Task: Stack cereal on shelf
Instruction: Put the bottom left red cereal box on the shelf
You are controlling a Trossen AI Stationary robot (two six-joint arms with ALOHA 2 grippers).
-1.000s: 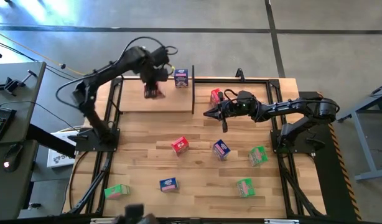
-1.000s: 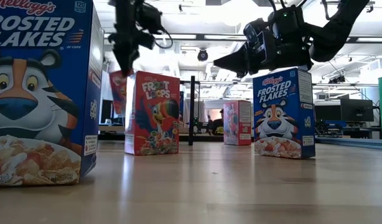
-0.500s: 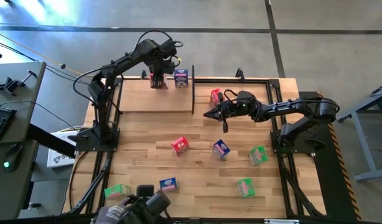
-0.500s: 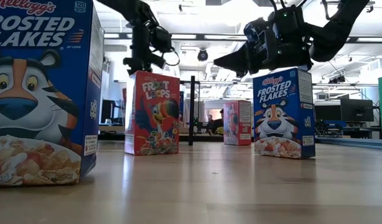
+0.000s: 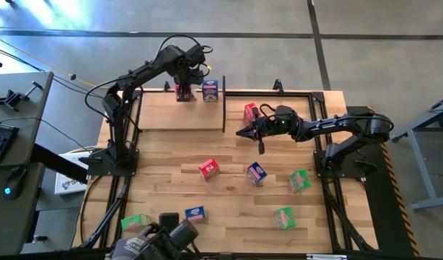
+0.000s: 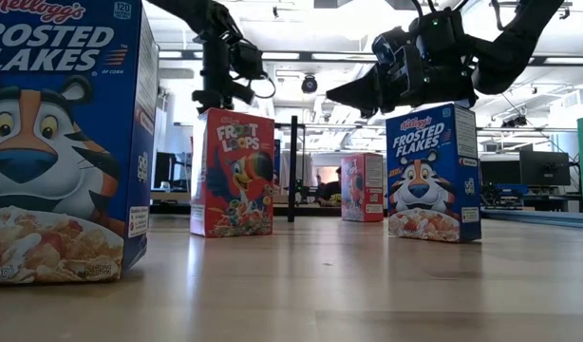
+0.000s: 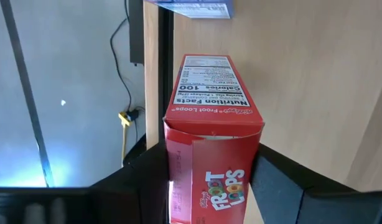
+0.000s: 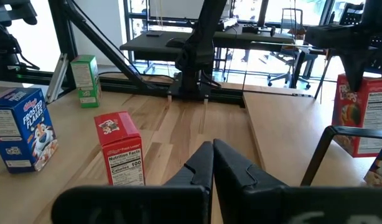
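Setting: grey concrete floor surrounds the wood-plank table [image 5: 229,209], with the shelf [image 5: 174,115] as a lighter plank at its far left part, closed off by a black divider [image 5: 224,110].
High view, left gripper [image 5: 182,88]: at the shelf's far edge, over a red cereal box [image 5: 182,93] just beside a blue box [image 5: 211,90] already standing there.
High view, right gripper [image 5: 244,132]: waits past the divider, near another red box [image 5: 250,112]; fingers pressed together, holding nothing.
High view, remaining cereal: a red box [image 5: 208,169], blue boxes [image 5: 256,173] and green boxes [image 5: 299,180] lie scattered on the table, well apart from the shelf.
Low view: the left arm comes down behind a Froot Loops box [image 6: 232,173]; a Frosted Flakes box [image 6: 432,174] stands under the right arm; whether the shelf box sits flat is hidden here.
Left wrist view: the dark fingers [image 7: 275,186] flank the red box on both sides; I cannot tell if they grip it or have let go.
Right wrist view: its fingertips meet at a point over bare wood.
Step, as I judge it: setting the red box down and releasing.
Doing it well: open fully before lifting, rise straight up, avoid dragging the box or nudging the blue neighbour.
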